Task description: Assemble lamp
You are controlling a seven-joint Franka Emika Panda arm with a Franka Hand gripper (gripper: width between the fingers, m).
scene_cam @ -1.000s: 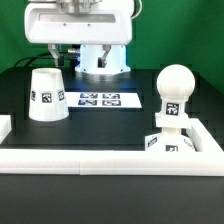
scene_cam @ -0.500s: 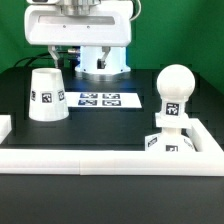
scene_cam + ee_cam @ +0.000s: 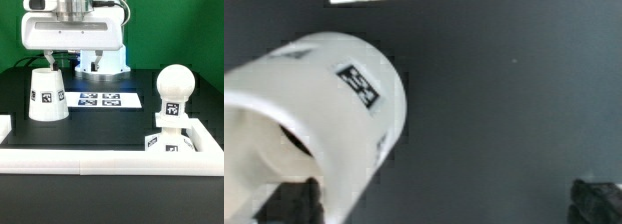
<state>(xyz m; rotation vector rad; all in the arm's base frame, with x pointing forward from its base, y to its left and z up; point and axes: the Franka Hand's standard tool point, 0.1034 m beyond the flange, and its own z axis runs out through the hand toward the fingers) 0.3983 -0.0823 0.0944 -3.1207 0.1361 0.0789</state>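
The white cone-shaped shade (image 3: pixel 45 95) stands wide end down at the exterior view's left, with a square tag on its side. In the wrist view the shade (image 3: pixel 331 120) fills one side, lying across one finger (image 3: pixel 295 202). The ball-shaped bulb (image 3: pixel 176 88) stands upright on the flat square base (image 3: pixel 172 141) at the exterior view's right. My gripper (image 3: pixel 62 62) hangs just above and behind the shade. It is open and empty, with the jaws wide apart in the wrist view (image 3: pixel 445 205).
The marker board (image 3: pixel 105 100) lies flat between the shade and the bulb. A low white wall (image 3: pixel 110 158) runs along the front and turns up the right side by the base. The robot's white pedestal (image 3: pixel 103 62) stands at the back.
My gripper has shifted a little toward the exterior view's left, closer over the shade. The shade, bulb and base have not moved.
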